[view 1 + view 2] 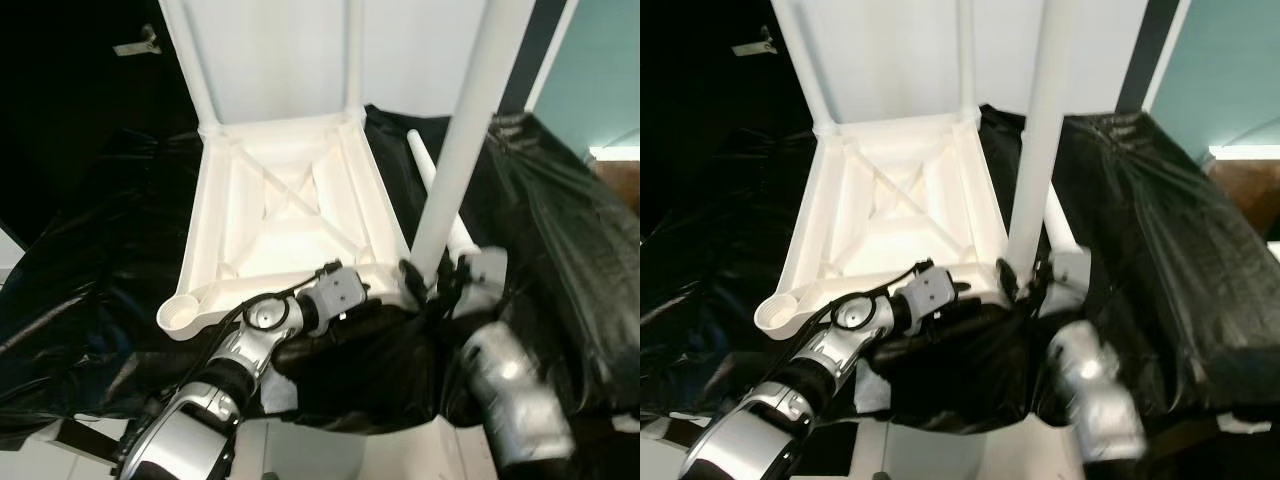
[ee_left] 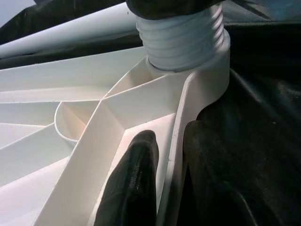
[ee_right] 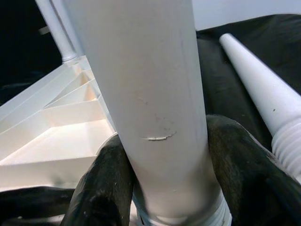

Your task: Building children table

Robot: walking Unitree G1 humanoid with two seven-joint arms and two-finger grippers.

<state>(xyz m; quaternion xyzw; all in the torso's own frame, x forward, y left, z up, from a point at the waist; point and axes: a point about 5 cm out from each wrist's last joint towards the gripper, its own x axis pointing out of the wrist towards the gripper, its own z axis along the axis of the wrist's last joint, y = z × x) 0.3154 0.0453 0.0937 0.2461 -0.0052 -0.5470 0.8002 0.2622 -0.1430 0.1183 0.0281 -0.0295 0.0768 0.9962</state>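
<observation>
A white plastic children's table (image 1: 200,220) lies upside down on a black plastic sheet (image 1: 90,250). Two legs (image 1: 190,60) stand in its far corners. My right gripper (image 1: 430,280) is shut on a third white leg (image 1: 465,130), held upright at the near right corner. That leg's threaded end (image 2: 181,40) sits in the corner socket. My left gripper (image 1: 375,300) is shut on the table's near rim (image 2: 176,136) beside that socket, with one finger (image 2: 131,183) inside the ribbed underside. A fourth leg (image 3: 256,84) lies loose on the sheet to the right.
The near left corner socket (image 1: 185,315) holds nothing. The black sheet drapes over a raised surface, with bulky folds (image 1: 570,230) on the right. A white wall (image 1: 280,50) stands behind, and a teal wall (image 1: 600,70) at the far right.
</observation>
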